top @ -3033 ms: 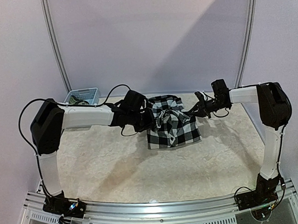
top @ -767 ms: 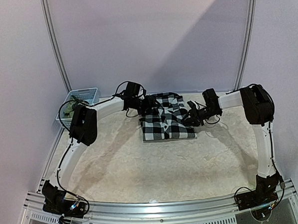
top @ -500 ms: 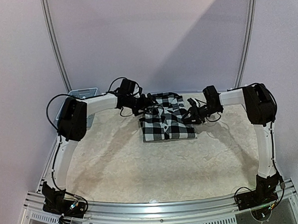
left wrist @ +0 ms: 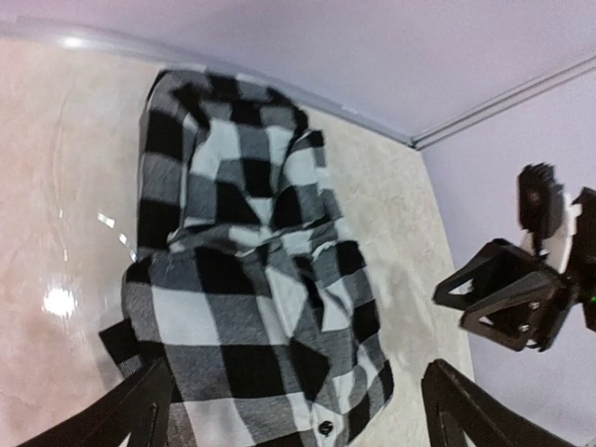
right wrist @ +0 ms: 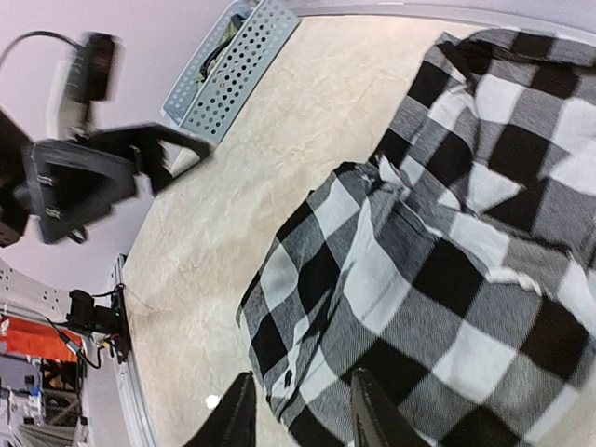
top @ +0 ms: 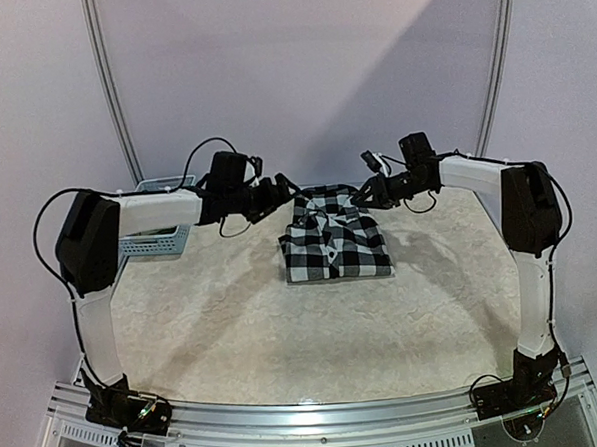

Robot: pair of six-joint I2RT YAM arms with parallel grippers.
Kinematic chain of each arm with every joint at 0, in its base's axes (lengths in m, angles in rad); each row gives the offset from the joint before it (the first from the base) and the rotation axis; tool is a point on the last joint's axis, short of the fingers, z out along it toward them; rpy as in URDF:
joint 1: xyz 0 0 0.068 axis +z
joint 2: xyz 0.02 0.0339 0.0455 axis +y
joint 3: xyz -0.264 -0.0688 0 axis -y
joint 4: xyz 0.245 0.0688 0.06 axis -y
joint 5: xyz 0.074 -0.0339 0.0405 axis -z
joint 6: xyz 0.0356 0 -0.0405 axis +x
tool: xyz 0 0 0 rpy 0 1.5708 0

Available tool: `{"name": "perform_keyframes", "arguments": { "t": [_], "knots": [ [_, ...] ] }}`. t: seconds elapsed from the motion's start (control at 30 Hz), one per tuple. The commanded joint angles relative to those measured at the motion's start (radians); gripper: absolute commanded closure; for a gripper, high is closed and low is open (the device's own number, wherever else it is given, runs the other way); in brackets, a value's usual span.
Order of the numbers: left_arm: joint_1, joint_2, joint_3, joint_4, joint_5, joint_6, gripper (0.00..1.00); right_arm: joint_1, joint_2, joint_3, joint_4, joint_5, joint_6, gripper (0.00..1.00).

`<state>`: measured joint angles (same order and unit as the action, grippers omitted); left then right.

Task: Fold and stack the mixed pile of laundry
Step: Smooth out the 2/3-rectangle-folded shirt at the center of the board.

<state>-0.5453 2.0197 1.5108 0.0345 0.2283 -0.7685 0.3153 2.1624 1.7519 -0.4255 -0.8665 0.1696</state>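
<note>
The black-and-white checked shirt point(top: 334, 240) lies folded in a rough rectangle on the table's far middle, with nothing gripping it. My left gripper point(top: 283, 188) hovers just off its far left corner, jaws wide open. In the left wrist view the shirt point(left wrist: 242, 270) fills the space below the open gripper point(left wrist: 298, 372). My right gripper point(top: 369, 194) hovers at the shirt's far right corner. In the right wrist view its fingers point(right wrist: 371, 414) stand apart above the shirt point(right wrist: 447, 279), holding nothing.
A light blue lattice basket point(top: 151, 241) stands at the far left, partly behind the left arm; the right wrist view shows it point(right wrist: 237, 74) with something dark inside. The table point(top: 314, 333) has a smooth, pale cream marbled top. Purple walls close the back and sides.
Three seconds ago both grippers held the shirt bunched up. It now lies folded flat, and since half a second ago both grippers have risen and drawn back from it.
</note>
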Motion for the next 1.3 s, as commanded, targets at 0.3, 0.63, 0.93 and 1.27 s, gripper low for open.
{"name": "perform_keyframes", "arguments": {
  "t": [0.3,0.63,0.93,1.27],
  "knots": [
    [-0.066,0.133,-0.034,-0.013,-0.018,-0.067,0.26,0.097,0.406,0.305,-0.100,0.124,0.191,0.91],
    [-0.072,0.149,-0.027,-0.032,-0.076,-0.036,0.28,0.178,0.453,0.385,-0.262,0.523,0.075,0.90],
    [-0.111,0.123,0.112,-0.164,-0.139,0.134,0.26,0.166,0.283,0.275,-0.209,0.390,0.034,0.62],
    [-0.193,-0.148,0.080,-0.337,-0.613,0.633,0.00,0.107,-0.195,0.044,-0.242,0.389,-0.267,0.36]
  ]
}}
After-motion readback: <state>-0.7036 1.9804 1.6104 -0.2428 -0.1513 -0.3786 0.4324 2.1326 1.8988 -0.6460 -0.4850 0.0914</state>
